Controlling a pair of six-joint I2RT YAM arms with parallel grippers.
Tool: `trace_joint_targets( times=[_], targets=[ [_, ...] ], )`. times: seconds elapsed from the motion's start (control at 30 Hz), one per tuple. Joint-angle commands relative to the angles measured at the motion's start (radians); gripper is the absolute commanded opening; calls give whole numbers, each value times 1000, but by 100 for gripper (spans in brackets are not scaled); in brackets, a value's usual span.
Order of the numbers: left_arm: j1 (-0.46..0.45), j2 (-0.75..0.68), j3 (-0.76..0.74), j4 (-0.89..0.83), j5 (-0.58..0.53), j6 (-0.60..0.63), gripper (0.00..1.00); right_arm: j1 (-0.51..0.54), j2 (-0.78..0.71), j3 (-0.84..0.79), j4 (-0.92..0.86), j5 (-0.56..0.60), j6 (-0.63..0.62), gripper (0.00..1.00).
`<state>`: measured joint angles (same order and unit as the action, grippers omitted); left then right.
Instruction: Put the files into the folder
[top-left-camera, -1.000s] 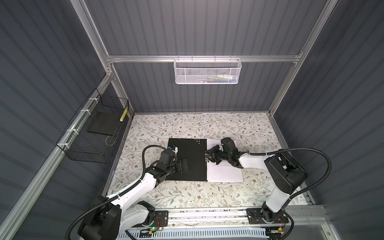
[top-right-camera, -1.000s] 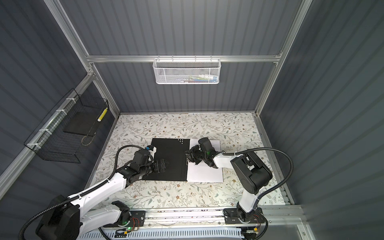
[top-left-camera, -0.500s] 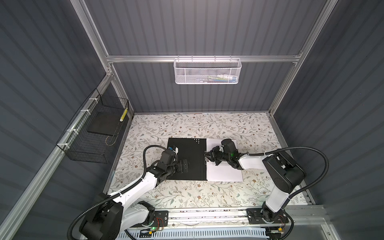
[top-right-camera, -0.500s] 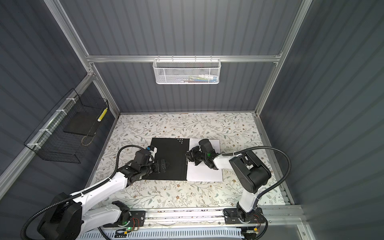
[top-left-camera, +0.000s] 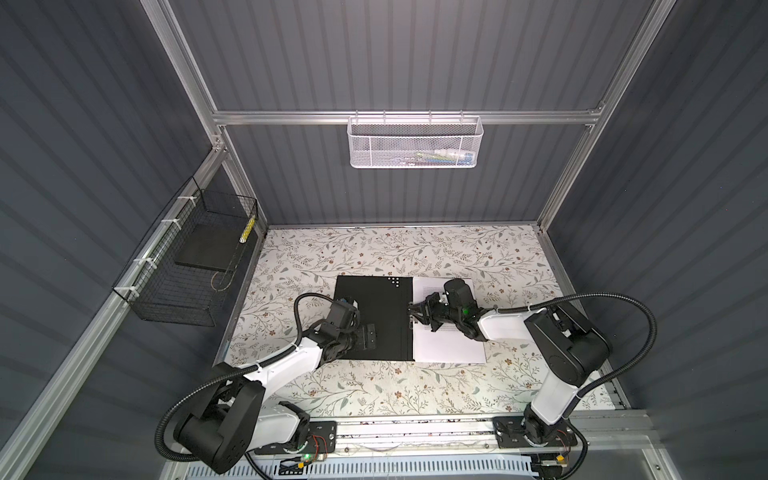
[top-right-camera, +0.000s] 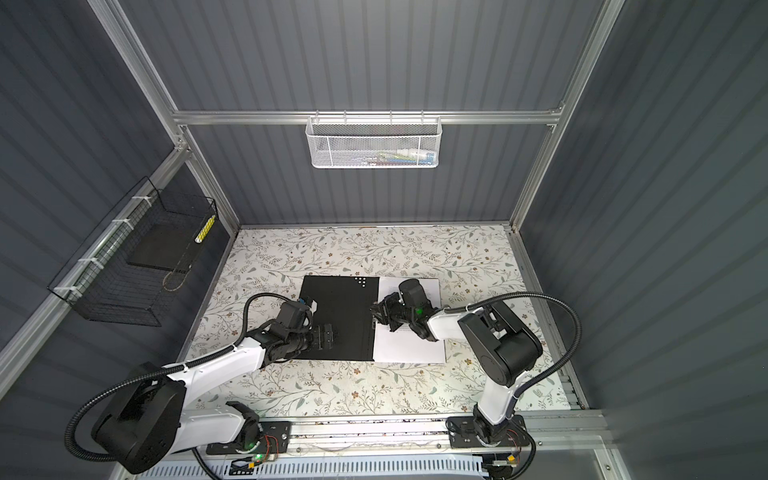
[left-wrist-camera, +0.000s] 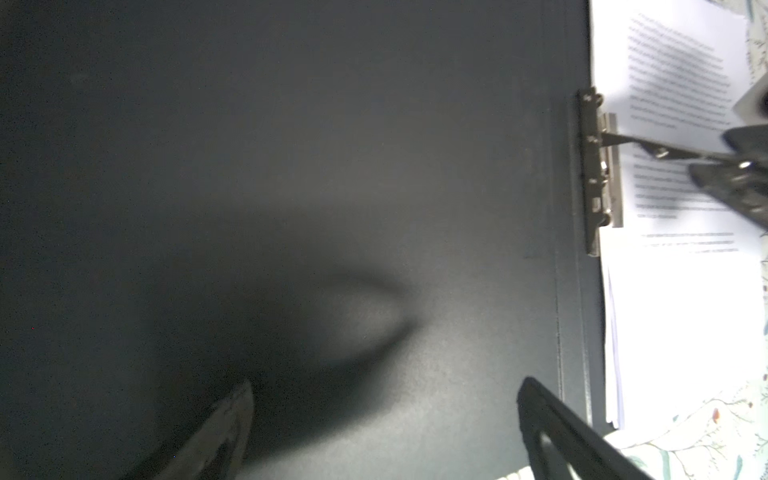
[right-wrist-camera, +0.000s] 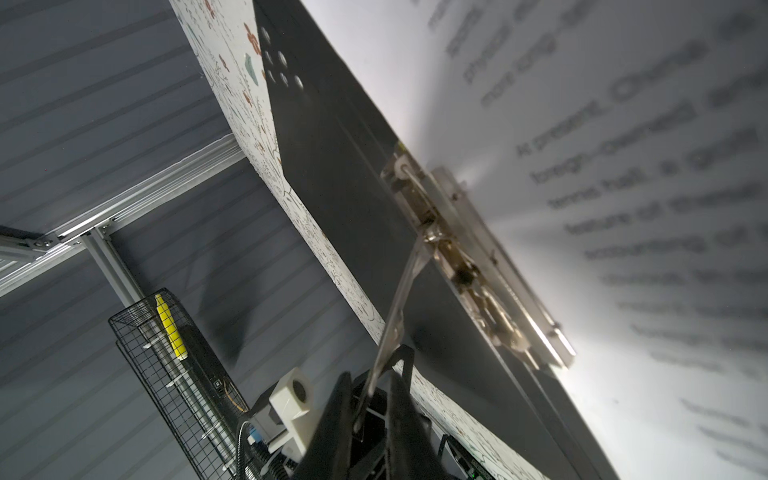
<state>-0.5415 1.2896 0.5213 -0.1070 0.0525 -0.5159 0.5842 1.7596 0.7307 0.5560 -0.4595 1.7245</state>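
1. Lying open and flat on the tabletop (top-left-camera: 374, 395) is the folder (top-left-camera: 374, 299), black inside up. The files (top-left-camera: 449, 349) are stacked over its rt half, inner edges at the spine, beside the metal clamp (left-wrist-camera: 598, 174).
2. Rt claw (right-wrist-camera: 370, 386): closing on the clamp lever (right-wrist-camera: 399, 303), which is angled up off the sheets. Lt claw (left-wrist-camera: 386, 432): jaws spread wide, nothing held, set low over the black lt cover. Contact w/ the cover cannot be confirmed.
3. Handling, files (judged): light, thin, floppy sheets, easily fanned out of register or creased. They are best pressed flat from above or pushed at a stack edge, not pinched mid-sheet.
4. Handling, folder (judged): thin, semi-stiff, light enough to skate on the tabletop when the lever is worked. The lt cover is judged the place to be pinned down. The lever is narrow, stiff, prob. sprung metal. It is best taken square near its free end, as slip-off is likely.
5. View differences: the lever between the rt claw's fingers is shown only by the wrist views. In both top views that spot is too small and dark to be read. Layered sheet edges of the stack are resolved in the lt wrist view only. Overall layout of both arms is given by the top views alone.
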Motion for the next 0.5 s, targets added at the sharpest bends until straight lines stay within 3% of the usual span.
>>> trace_joint_targets(
  times=[0.0,0.47],
  targets=[
    [2,15,-16,13,-7,-12,100,-2,14,-16,33,-13,6,16],
    [2,43,-24,22,-29,-21,100,-1,9,-40,50,-12,12,11]
  ],
)
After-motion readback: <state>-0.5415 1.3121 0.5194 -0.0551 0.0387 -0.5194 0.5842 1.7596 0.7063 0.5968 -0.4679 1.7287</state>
